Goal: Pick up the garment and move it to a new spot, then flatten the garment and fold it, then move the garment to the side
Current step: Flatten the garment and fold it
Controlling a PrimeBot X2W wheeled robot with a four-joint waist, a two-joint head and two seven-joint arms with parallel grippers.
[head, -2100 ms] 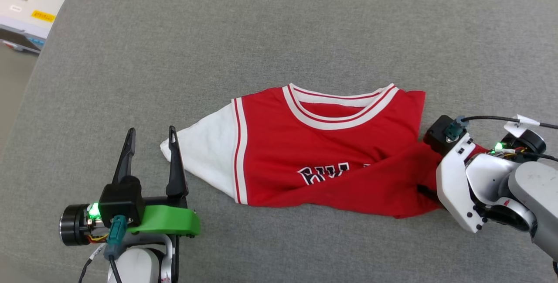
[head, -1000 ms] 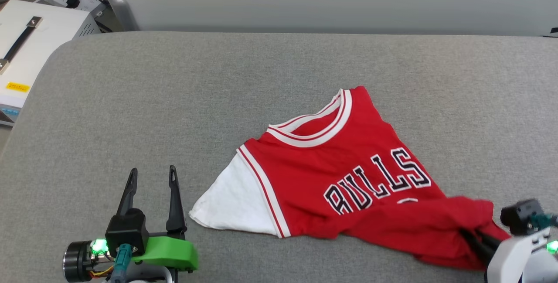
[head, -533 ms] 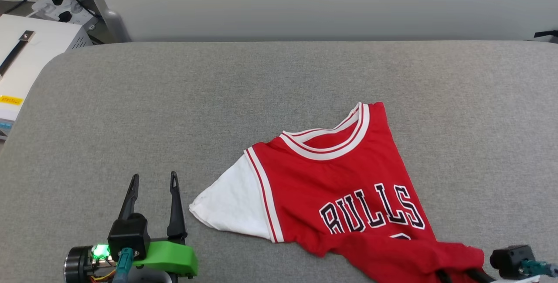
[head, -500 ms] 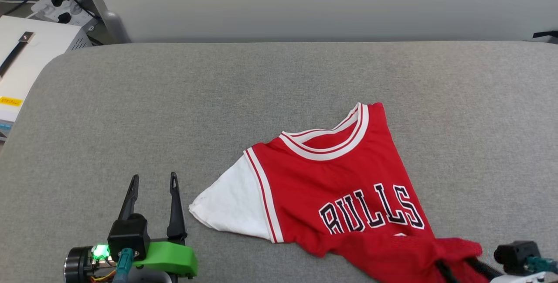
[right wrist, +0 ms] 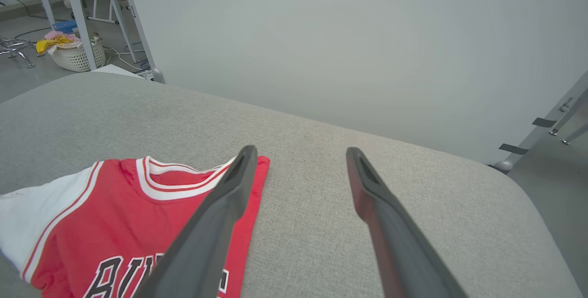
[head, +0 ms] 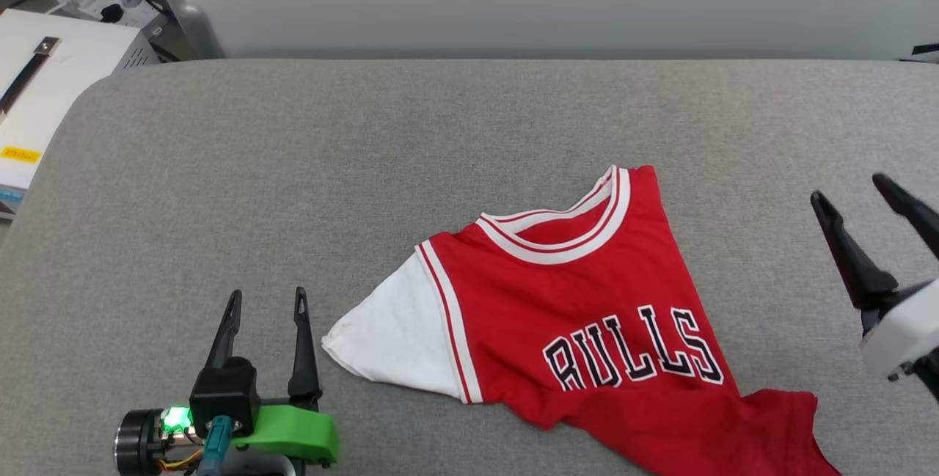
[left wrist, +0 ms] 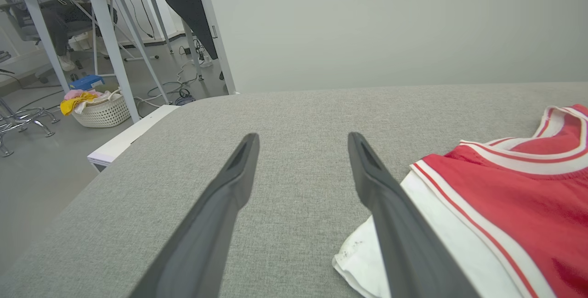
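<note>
While left pincer (head: 267,293) and right pincer (head: 849,188) gape empty, the rumpled garment (head: 587,293) could bunch worse if only one layer is grabbed.

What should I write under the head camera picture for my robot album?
A red jersey lies rumpled on the grey cushion, the open left gripper and open right gripper on either side.

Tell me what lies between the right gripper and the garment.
Only the bare grey fabric surface. The head view shows it: the open right gripper is off to the right of the garment, not touching it.
</note>
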